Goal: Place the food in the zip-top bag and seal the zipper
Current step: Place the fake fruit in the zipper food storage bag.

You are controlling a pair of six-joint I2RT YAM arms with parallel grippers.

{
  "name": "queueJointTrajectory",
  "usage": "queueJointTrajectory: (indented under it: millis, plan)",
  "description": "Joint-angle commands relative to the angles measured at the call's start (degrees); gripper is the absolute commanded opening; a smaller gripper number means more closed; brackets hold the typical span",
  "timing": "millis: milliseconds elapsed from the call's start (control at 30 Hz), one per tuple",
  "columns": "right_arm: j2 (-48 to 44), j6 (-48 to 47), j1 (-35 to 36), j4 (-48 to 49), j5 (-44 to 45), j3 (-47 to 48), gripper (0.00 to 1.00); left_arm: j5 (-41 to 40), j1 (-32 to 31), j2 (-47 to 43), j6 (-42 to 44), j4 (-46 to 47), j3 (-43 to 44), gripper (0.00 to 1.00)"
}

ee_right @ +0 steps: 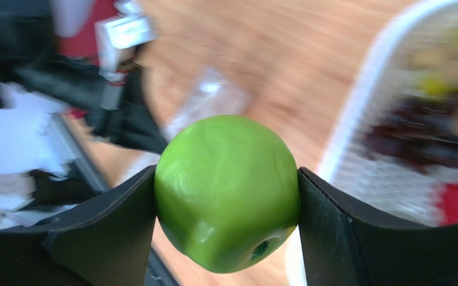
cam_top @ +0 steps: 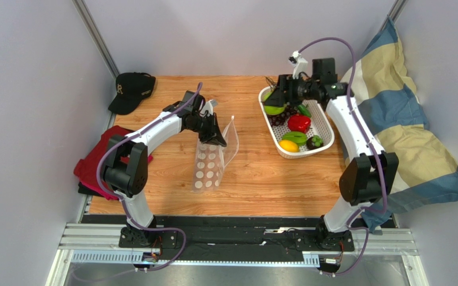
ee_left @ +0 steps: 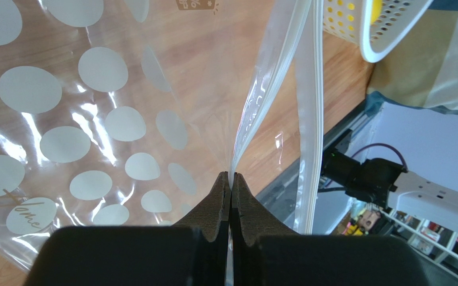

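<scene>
The clear zip-top bag (cam_top: pixel 212 156) with white dots hangs from my left gripper (cam_top: pixel 216 136), which is shut on one lip of its zipper (ee_left: pixel 255 113). The other zipper strip (ee_left: pixel 310 119) stands apart, so the mouth gapes. My right gripper (ee_right: pixel 226 196) is shut on a green toy apple (ee_right: pixel 225 187) above the left end of the white basket (cam_top: pixel 327 128). More food lies in the basket: a dark grape bunch (cam_top: pixel 280 117), a red pepper (cam_top: pixel 299 123), green pieces (cam_top: pixel 295 137) and a yellow lemon (cam_top: pixel 289 146).
A black cap (cam_top: pixel 132 90) lies at the back left. A red cloth (cam_top: pixel 97 159) hangs over the table's left edge. A blue and beige cushion (cam_top: pixel 406 119) fills the right side. Bare wooden table (cam_top: pixel 255 173) runs between bag and basket.
</scene>
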Motion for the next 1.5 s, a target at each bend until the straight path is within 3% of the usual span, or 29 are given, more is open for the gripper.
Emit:
queueJointTrajectory:
  millis: [0, 133, 267, 400, 667, 967, 1000, 1100, 1133, 1233, 1467]
  plan:
    - [-6.3, 30.7, 8.1, 33.9, -11.1, -11.3, 0.0, 5.4, -0.1, 0.5, -2.8, 3.8, 0.4, 0.0]
    - [-7.7, 35.1, 15.4, 48.2, -9.9, -22.3, 0.0, 7.6, -0.1, 0.3, -4.2, 5.9, 0.0, 0.0]
    - [-6.8, 31.4, 18.9, 51.2, -8.5, -26.9, 0.0, 9.5, -0.1, -0.3, -6.1, 8.5, -0.9, 0.0]
    - [-5.6, 23.0, 20.0, 46.3, -8.1, -29.9, 0.0, 11.7, 0.7, -1.2, -8.0, 10.7, -2.7, 0.0]
    - [-6.0, -7.2, 22.3, 26.0, 0.3, -32.5, 0.0, 16.0, 1.9, -2.5, -13.0, 17.8, -5.8, 0.0]
    - [0.7, -13.5, 27.3, 14.6, 10.7, -22.2, 0.01, 19.3, 1.7, -3.1, -13.1, 18.4, -6.3, 0.0]
    - [1.0, -13.5, 28.4, 12.0, 11.1, -21.0, 0.04, 19.5, 1.7, -3.2, -13.1, 18.4, -6.5, 0.0]
    - [1.0, -10.9, 28.9, 9.0, 9.4, -16.6, 0.39, 20.1, 1.7, -3.5, -13.0, 18.3, -6.6, 0.0]
    - [0.4, -10.6, 28.9, 8.4, 8.9, -15.9, 0.63, 20.3, 1.8, -3.6, -13.0, 18.3, -6.6, 0.0]
    - [-2.2, -10.9, 28.9, 4.4, 7.1, -12.9, 0.93, 20.8, 2.1, -4.4, -13.2, 18.3, -6.5, 0.0]
    - [-7.5, -12.2, 28.1, -4.5, 5.9, -8.5, 0.99, 22.5, 2.9, -6.2, -14.8, 19.2, -7.0, 0.0]
